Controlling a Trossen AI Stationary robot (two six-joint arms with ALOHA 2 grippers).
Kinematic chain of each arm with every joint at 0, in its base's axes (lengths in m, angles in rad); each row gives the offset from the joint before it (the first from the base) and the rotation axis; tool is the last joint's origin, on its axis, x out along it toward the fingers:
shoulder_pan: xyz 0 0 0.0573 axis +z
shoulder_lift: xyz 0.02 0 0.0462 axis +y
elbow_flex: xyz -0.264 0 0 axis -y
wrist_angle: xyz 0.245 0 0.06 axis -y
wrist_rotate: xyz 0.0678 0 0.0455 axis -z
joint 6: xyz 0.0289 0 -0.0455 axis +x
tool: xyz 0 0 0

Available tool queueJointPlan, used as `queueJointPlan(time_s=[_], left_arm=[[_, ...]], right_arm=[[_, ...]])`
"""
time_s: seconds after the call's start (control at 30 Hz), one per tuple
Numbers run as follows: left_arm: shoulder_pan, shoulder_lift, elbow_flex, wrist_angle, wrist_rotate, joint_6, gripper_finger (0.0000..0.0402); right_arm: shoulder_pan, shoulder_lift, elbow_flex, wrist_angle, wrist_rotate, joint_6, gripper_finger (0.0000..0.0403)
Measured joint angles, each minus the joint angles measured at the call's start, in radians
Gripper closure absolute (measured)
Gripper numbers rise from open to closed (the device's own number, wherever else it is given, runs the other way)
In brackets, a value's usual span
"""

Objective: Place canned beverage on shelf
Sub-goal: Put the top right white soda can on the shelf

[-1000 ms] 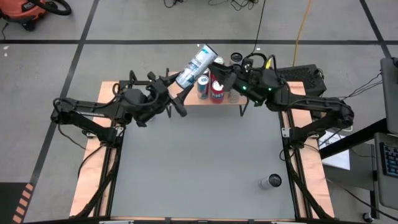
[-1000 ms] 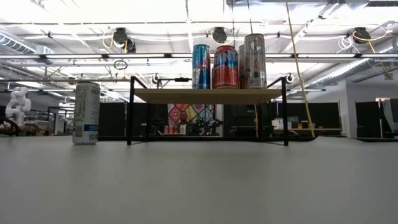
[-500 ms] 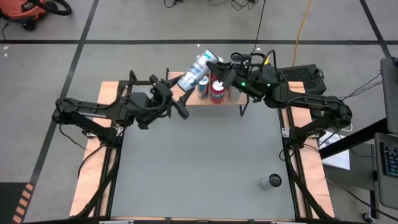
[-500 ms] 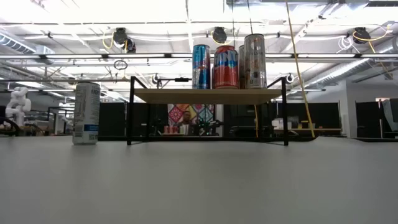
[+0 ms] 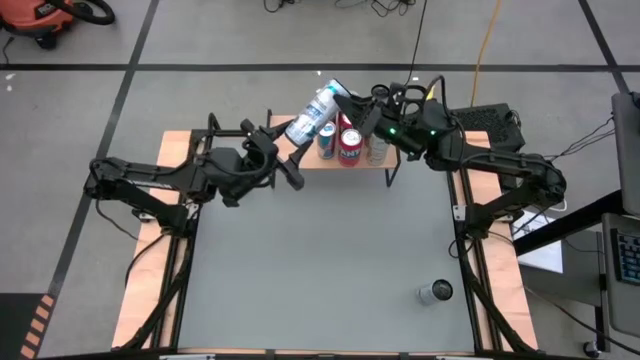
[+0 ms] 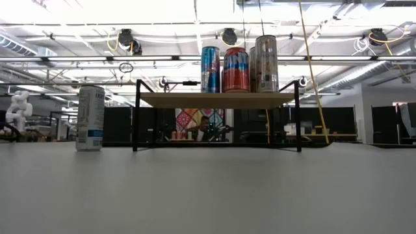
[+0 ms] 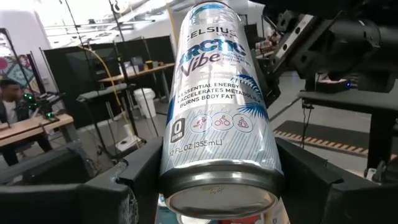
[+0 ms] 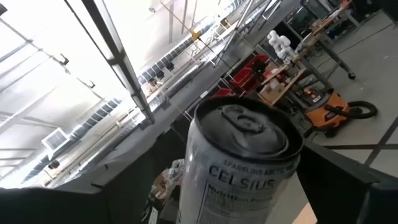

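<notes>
A white-and-blue can [image 5: 314,110] hangs tilted over the shelf's left end, its upper end toward the far edge, with my left gripper [image 5: 288,145] shut on it. My right gripper [image 5: 350,103] is open at the can's upper end. In the right wrist view its fingers stand on either side of the can's lid [image 8: 249,127] with a gap at each side. The shelf [image 6: 218,99], a wooden top on black legs, stands at the table's far edge. A blue can [image 6: 210,69], a red can [image 6: 236,69] and a grey can [image 6: 266,64] stand upright on it. The held can is above the low view. My left gripper pinches the can's side wall near its bottom end [image 7: 171,168] between its two fingers [image 7: 140,183]. The fingers come level from the table's left. The can reaches forward and upward from them, lifted clear above the shelf, its base rim toward the wrist.
Another can [image 5: 435,292] stands upright on the grey tabletop near the right front. In the low view a white can [image 6: 90,118] stands left of the shelf. Pale side boards with black rails [image 5: 150,290] run along both sides. A person sits in the room behind.
My left gripper has turned a little, and the held can has tipped slightly. My right gripper has edged toward the far edge at the can's upper end, fingers still apart.
</notes>
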Motion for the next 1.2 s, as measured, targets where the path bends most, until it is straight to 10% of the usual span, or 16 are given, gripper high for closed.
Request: queueJointPlan(time_s=[0.53,1.2], left_arm=[[0.0,0.005,0.0,-0.018,-0.011,-0.004,0.0158],[0.021,0.005,0.0,-0.004,-0.036,0.002,0.0158]], right_arm=[[-0.023,0.0,0.0,-0.002,0.001,0.045,0.0144],[-0.022,0.008,-0.001,-0.058,-0.004,0.081,0.004]])
